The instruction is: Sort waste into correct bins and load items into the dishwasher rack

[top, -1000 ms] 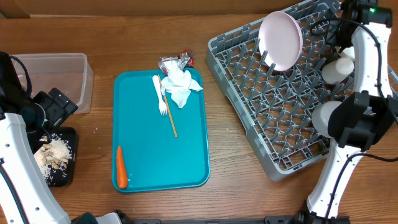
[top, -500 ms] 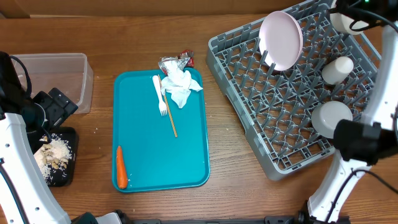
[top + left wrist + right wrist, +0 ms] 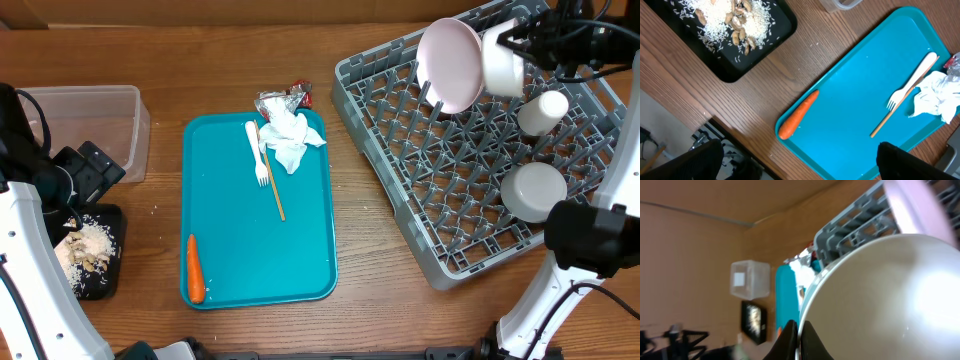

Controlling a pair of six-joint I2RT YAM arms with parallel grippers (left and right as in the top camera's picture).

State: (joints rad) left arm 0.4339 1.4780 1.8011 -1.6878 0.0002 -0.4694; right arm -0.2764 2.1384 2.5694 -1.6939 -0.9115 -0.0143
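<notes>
Wooden table (image 3: 400, 310) | left gripper (image 3: 799, 169) wide, empty | right gripper (image 3: 799, 331) clamped on white bowl (image 3: 503, 65) over dishwasher rack (image 3: 440, 272)

- you've got a brown wooden counter (image 3: 400, 320) under everything, its grain running left to right.
- along its far edge sits a paler tan strip (image 3: 200, 10).
- past the near edge, your left wrist view catches pale grey floor (image 3: 660, 115).
- light is soft and even; shadows stay faint.
</notes>
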